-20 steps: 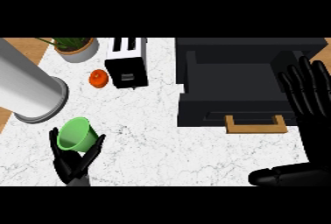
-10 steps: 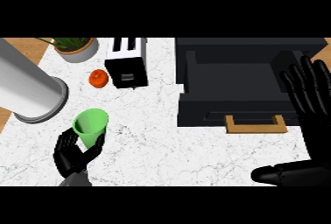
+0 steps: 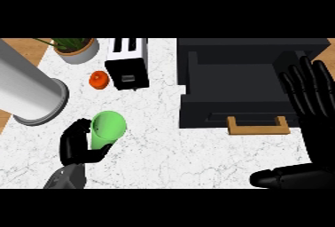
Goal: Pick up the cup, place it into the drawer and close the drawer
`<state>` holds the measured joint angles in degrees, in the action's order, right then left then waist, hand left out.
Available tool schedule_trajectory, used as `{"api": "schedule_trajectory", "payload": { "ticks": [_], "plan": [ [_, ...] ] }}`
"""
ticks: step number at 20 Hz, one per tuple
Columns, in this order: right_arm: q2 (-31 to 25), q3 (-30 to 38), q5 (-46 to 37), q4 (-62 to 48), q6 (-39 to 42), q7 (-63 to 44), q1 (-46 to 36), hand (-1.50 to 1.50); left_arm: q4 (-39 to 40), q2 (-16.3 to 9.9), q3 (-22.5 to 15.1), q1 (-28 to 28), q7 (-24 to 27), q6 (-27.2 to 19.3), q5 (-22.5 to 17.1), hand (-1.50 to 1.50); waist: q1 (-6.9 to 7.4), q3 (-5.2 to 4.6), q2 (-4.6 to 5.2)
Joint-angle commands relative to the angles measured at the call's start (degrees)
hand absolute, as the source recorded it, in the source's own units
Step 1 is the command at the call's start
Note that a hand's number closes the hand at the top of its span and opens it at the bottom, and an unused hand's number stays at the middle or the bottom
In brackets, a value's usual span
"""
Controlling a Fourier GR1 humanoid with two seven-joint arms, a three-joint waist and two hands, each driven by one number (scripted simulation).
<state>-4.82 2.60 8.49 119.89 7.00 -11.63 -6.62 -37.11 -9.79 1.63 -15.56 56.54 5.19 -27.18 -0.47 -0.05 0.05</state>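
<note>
Since half a second ago the green cup (image 3: 107, 128) has turned more upright, its mouth now facing up. Left hand (image 3: 79, 146) has its fingers curled round the cup's lower part. Right hand (image 3: 311, 95) rests with fingers spread beside the open drawer (image 3: 243, 99).

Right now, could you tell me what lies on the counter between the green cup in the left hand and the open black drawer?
Nothing: in the head view, only bare white marbled counter lies between the green cup, held by the left hand, and the open black drawer.
</note>
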Motion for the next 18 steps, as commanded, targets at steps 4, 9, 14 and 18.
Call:
{"api": "schedule_trajectory", "payload": {
  "ticks": [4,9,14,18],
  "plan": [
    [1.6,-0.5,-1.4,-0.1,-0.1,3.6,3.6,-1.50,-10.8,0.5,-3.6,3.9,1.3,5.5,1.5,1.50,0.89,0.10,-0.23],
    [-0.6,1.0,1.1,3.5,-0.8,-3.6,1.1,-1.50,-21.4,-2.7,-5.3,1.7,-8.9,4.4,1.5,1.50,0.85,0.10,-0.36],
    [0.4,0.0,-1.4,-1.8,-0.1,1.3,0.9,-1.50,-32.5,-0.8,-8.4,1.2,-18.2,0.5,2.3,1.50,0.89,0.10,-0.20],
    [-0.8,0.8,0.6,4.0,-0.8,-3.6,0.7,-1.50,-40.1,1.7,-9.4,0.1,-24.5,-4.2,2.8,1.50,0.53,0.06,-0.23]
  ]
}}
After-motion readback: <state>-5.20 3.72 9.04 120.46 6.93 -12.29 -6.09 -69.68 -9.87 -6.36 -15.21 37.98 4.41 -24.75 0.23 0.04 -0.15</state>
